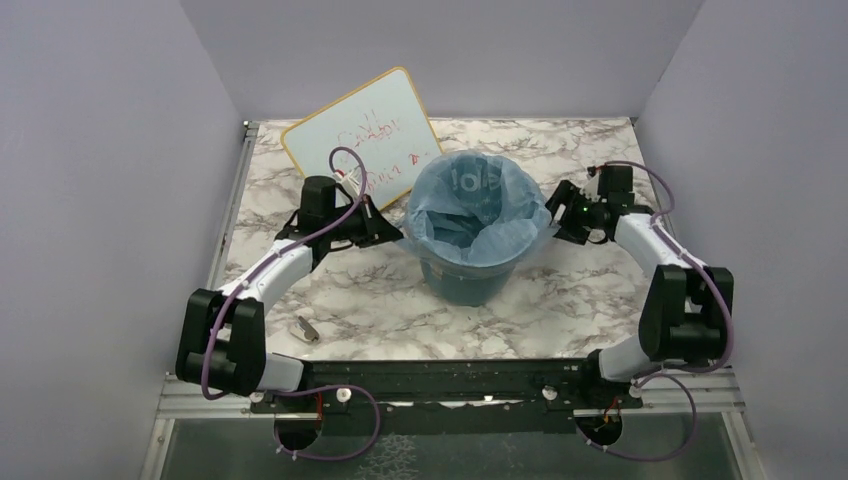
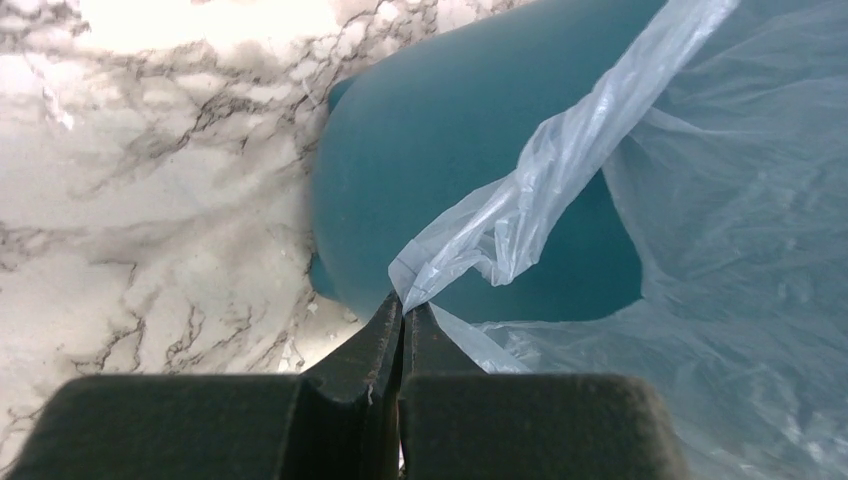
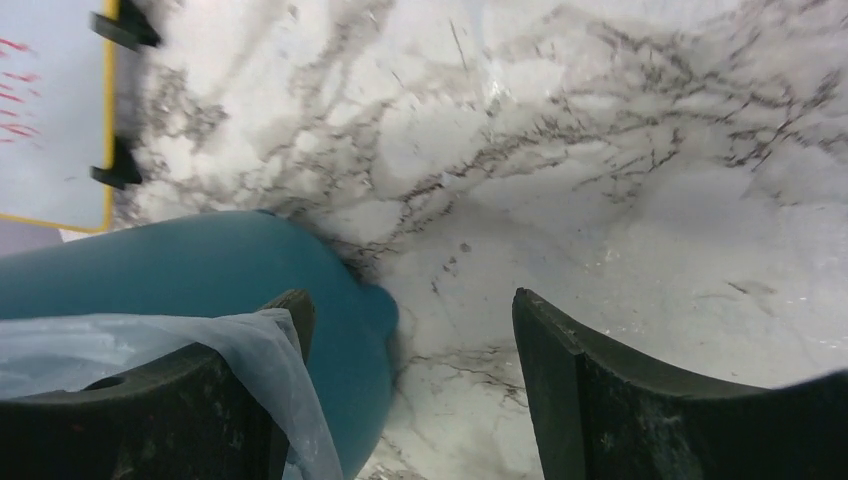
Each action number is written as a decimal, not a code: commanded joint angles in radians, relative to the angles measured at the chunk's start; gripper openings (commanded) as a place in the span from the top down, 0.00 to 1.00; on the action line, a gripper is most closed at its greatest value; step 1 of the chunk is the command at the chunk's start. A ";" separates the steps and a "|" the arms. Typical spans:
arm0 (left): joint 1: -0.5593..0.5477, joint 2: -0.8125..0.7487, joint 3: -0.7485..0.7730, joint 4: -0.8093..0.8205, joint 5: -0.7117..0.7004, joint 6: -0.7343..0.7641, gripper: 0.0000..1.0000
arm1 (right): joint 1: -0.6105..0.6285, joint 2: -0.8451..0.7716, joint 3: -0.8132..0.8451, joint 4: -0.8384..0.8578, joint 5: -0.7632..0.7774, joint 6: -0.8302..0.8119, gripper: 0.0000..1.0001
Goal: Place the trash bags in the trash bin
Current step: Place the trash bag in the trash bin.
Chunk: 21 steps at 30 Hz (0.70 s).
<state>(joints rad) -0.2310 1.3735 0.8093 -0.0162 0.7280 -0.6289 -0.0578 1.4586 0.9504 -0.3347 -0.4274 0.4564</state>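
Observation:
The teal trash bin (image 1: 470, 282) stands upright mid-table, lined by the pale-blue trash bag (image 1: 470, 215), whose film drapes over the rim. My left gripper (image 1: 398, 228) is at the bin's left rim, shut on a twisted edge of the trash bag (image 2: 520, 210) pulled away from the bin wall (image 2: 420, 170). My right gripper (image 1: 556, 222) is at the bin's right side, open. In the right wrist view bag film (image 3: 260, 370) lies over its left finger (image 3: 300, 310), the bin wall (image 3: 200, 270) sits beside it, and the right gripper (image 3: 410, 305) holds nothing between its jaws.
A yellow-framed whiteboard (image 1: 362, 140) with red writing leans behind the bin at back left. A small grey object (image 1: 307, 328) lies on the marble table (image 1: 330, 290) near the left arm. Walls close in on both sides.

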 commanded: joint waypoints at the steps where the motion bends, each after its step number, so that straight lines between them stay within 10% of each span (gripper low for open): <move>1: 0.001 0.014 -0.094 0.121 0.011 -0.048 1.00 | 0.033 0.016 -0.004 0.045 -0.058 0.016 0.21; 12: 0.000 0.009 -0.160 0.083 -0.019 -0.049 1.00 | 0.052 -0.275 -0.075 -0.113 0.378 0.072 0.11; 15: 0.000 0.002 -0.100 0.029 -0.022 -0.025 0.85 | 0.052 -0.355 -0.054 -0.125 0.490 0.087 0.11; 21: -0.001 -0.040 -0.005 -0.071 -0.090 0.009 0.72 | 0.052 -0.410 -0.036 -0.175 0.348 0.023 0.12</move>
<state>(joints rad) -0.2310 1.3762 0.7410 -0.0284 0.7033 -0.6575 -0.0032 1.0622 0.9012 -0.4477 -0.0360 0.5209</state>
